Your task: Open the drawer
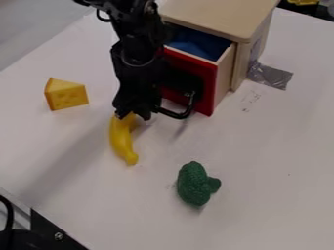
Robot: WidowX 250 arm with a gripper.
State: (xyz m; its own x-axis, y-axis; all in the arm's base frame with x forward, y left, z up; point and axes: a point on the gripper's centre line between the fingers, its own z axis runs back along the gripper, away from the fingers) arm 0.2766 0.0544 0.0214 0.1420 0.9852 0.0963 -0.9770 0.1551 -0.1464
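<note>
My black two-finger claw (133, 116) hangs with tips parted, gripping nothing visible, the partly open, red-fronted wooden drawer's (207, 84) curved black handle (177, 116) just to its right.

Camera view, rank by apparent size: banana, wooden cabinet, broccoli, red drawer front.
1. wooden cabinet
2. red drawer front, partly behind the arm
3. broccoli
4. banana: longer, but thinner

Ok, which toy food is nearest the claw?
The yellow banana, its upper end right by the claw; the cheese wedge and green broccoli both lie farther off.
</note>
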